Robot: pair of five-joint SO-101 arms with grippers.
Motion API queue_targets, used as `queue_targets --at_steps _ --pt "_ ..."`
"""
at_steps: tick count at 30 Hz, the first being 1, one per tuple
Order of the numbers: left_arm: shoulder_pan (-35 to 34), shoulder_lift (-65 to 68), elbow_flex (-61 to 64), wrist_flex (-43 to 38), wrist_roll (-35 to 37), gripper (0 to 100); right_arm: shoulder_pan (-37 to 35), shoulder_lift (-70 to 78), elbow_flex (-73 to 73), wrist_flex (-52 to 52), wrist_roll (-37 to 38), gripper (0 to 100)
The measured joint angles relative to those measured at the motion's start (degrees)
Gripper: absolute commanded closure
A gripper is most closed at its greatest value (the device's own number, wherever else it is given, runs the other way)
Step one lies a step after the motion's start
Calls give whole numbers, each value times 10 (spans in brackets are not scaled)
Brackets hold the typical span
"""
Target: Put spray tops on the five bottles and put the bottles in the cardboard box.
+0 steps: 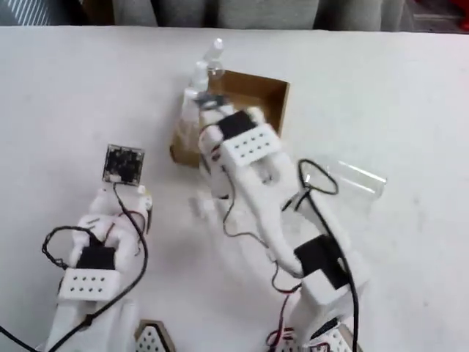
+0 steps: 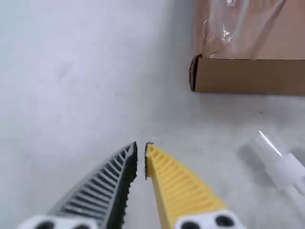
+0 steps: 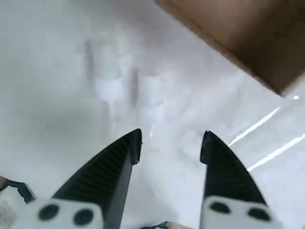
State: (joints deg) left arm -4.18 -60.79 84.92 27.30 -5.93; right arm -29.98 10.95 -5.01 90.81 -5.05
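The cardboard box (image 1: pixel 267 95) stands at the table's middle back. Clear bottles with spray tops (image 1: pixel 199 77) stand upright at its left side, and through the left wrist view the clear bottles (image 2: pixel 238 24) show above the box wall (image 2: pixel 248 76). A clear bottle (image 2: pixel 281 160) lies on the table near the box. My left gripper (image 2: pixel 141 148) rests low at the front left, shut with nothing in it. My right gripper (image 3: pixel 171 139) hangs open and empty over the table beside a corner of the box (image 3: pixel 238 38); its arm (image 1: pixel 245 143) stretches up to the box's front.
A clear plastic piece (image 1: pixel 352 180) lies right of the right arm. The left arm (image 1: pixel 91 264) with its cables sits at the front left. The table is white, with open room at the far left and far right.
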Motion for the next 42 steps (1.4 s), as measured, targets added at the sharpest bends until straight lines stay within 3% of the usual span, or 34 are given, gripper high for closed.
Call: queue_targets --at_steps 8,15,24,29,36,42 --pt "2 0 0 0 0 946 139 -82 45 4 -1 840" --pt "4 0 0 0 0 946 203 -108 146 -109 -76 836" --pt "4 0 0 0 0 946 229 -36 157 -180 -147 829" --pt "4 0 0 0 0 946 229 33 132 -183 -155 750" --pt "4 0 0 0 0 945 229 118 75 -155 -151 879" --pt "4 0 0 0 0 945 231 130 51 -118 -94 886"
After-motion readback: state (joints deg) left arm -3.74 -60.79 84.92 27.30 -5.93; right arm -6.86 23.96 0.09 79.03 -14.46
